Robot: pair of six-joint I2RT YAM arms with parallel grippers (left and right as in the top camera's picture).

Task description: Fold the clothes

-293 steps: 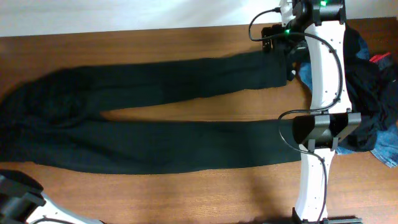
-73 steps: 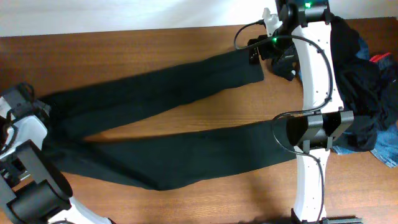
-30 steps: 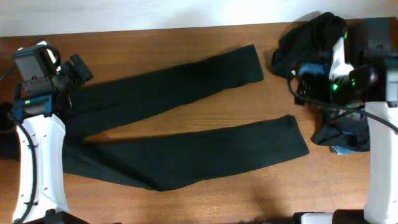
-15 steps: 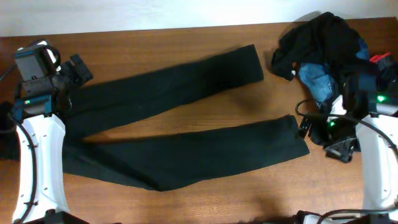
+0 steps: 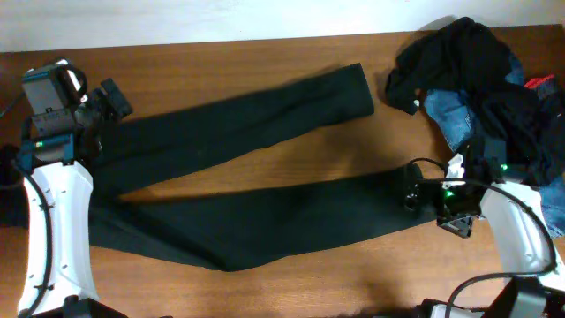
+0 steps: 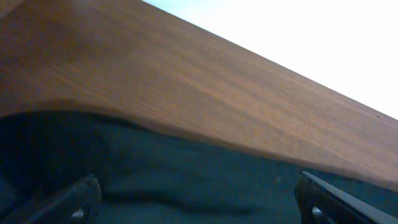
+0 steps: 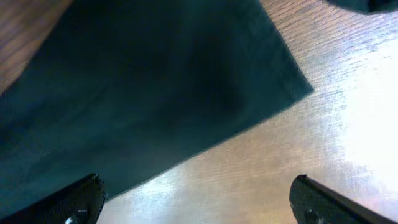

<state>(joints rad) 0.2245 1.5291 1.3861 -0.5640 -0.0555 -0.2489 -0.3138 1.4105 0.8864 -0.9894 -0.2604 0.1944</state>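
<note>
Brown wood table [image 5: 265,62] carries your black trousers [image 5: 265,212] spread flat, waist at the left and both legs running right, with the pile [image 5: 494,79] of dark clothes and jeans heaped at the far right corner. Your left arm [image 5: 57,221] reaches up the left edge, and the left gripper [image 6: 199,208] hangs over the trousers near the waist, jaws wide and holding nothing. Your right arm [image 5: 516,238] bends in from the right, with the right gripper [image 7: 196,202] low over the near leg's cuff, jaws likewise spread and empty.
</note>
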